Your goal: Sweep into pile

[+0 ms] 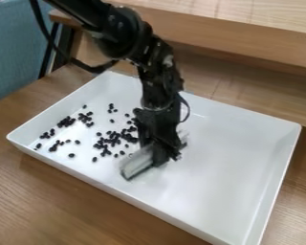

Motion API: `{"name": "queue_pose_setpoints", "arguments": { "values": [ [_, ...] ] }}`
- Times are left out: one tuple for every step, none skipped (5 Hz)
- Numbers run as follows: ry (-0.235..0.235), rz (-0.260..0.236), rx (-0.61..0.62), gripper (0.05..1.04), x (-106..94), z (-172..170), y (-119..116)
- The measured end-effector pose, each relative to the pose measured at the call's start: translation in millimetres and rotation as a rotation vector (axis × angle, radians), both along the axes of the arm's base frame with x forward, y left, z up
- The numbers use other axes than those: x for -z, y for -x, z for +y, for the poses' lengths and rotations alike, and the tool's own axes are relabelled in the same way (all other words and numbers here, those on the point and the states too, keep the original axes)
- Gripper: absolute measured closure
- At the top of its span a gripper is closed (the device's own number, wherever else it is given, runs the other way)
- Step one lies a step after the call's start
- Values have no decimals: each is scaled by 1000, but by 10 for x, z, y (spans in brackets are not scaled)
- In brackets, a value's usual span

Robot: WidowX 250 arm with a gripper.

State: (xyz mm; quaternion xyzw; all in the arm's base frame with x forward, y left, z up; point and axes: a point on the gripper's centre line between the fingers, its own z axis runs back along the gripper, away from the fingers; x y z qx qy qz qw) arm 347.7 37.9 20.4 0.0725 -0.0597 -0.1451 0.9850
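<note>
We see dozens of small, oval black beans scattered at left. At centre, our black gripper clamps one pale, flat tool.

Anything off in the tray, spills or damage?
Nothing looks damaged or spilled. The dark beans lie scattered in loose clusters at one end of the white tray, with a few strays near its edge, but all inside the walls. For a sweeping job, that looks normal.
</note>
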Motion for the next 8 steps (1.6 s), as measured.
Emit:
{"name": "queue_pose_setpoints", "arguments": {
  "values": [
    [7,-2,-40,685,0,203,-27],
    [25,-16,-77,685,0,449,-2],
    [51,-35,-99,685,2,643,28],
    [66,-40,-114,685,8,749,59],
    [75,-42,-120,685,13,855,89],
    [75,-34,-132,685,19,946,83],
    [77,-31,-160,685,19,1073,77],
    [77,-30,-181,685,10,1175,81]
  ]
}}
